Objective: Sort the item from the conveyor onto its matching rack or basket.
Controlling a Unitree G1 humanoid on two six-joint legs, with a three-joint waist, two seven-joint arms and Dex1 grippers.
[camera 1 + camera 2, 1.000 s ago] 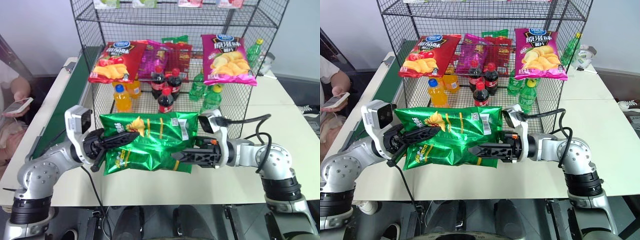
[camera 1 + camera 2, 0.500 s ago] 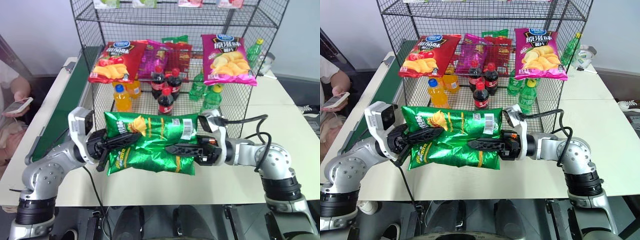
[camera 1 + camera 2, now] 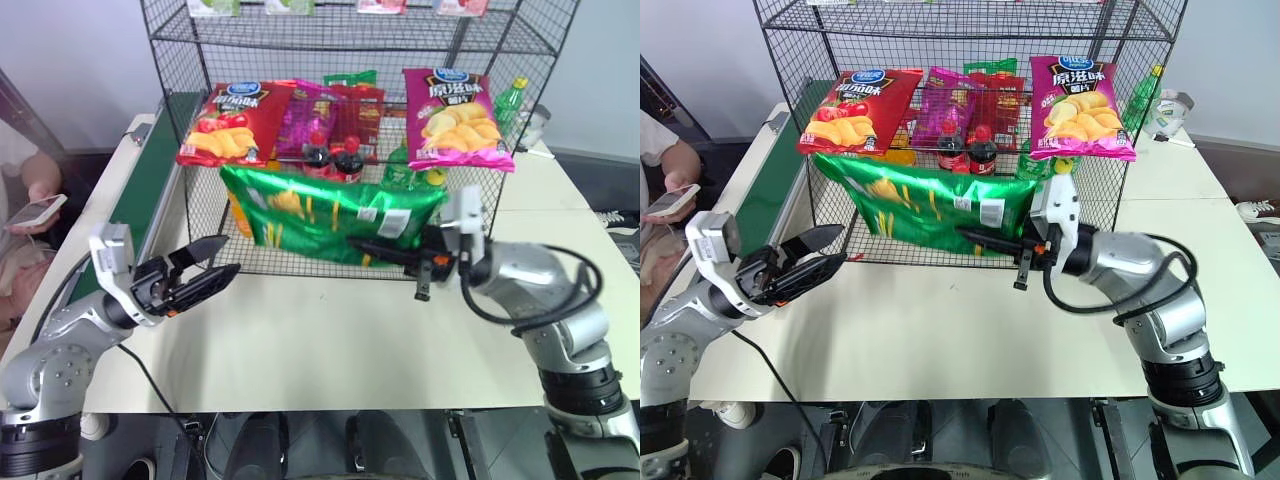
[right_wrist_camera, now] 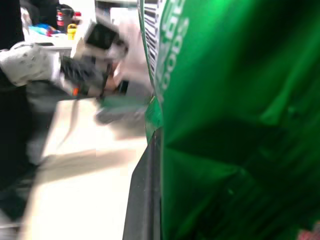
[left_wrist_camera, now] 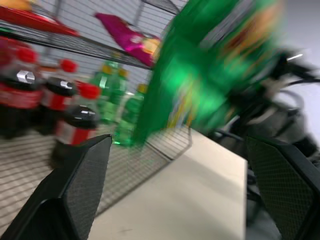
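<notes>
Right pincer (image 3: 365, 246) clamps green bag (image 3: 330, 215) before rack (image 3: 300, 40) at 12 o'clock; left pincer (image 3: 215, 268) gapes wide, empty.

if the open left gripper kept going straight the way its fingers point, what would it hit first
Probably the shiny green crisp bag hanging from the shut right gripper, in front of the black wire-mesh shelf unit. The left gripper aims at it over bare table; depth is uncertain, so it could pass below.
</notes>
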